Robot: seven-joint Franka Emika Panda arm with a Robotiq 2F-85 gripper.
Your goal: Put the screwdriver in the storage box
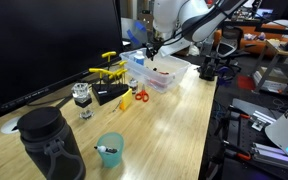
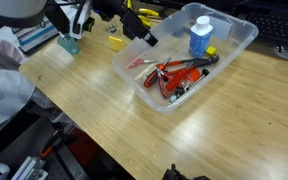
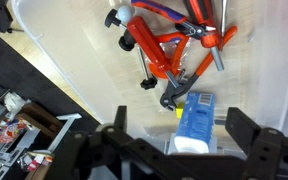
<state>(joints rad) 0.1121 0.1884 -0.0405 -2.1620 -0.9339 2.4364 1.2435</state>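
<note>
"The screwdriver [image 2: 138, 62] isn't in the claw [image 3: 177, 122], then?"

"No. In the wrist view the claw's fingers [image 3: 120, 120] stand wide apart with nothing between them. It hangs close above one end of the storage box [image 2: 219, 72]. I take the screwdriver to be a red piece lying inside that box, among the other red-handled tools [image 2: 179, 72]."

"So what could go wrong from here?"

"The job looks all but done, so the risk is in pulling away. A sideways move with the fingers this wide could hook the box's rim and drag or tip the box, since light plastic would likely slide easily. Sinking lower could topple the blue bottle [image 2: 199, 35]. I also cannot tell whether the screwdriver lies flat or leans on the wall. If it leans, a jolt might flick it onto the tabletop [image 1: 174, 130]."

"Do the views differ?"

"Only the wrist view shows the empty gap. In both exterior views the claw is a dark lump. The wrist view tangles the red handles together, while an exterior view shows the box's whole outline and the screwdriver lying among the other red-handled tools. Farther out, an exterior view shows the yellow-handled tools [image 1: 106, 70], the scissors [image 1: 139, 96] and the teal cup [image 1: 109, 150], all outside the box."
</note>
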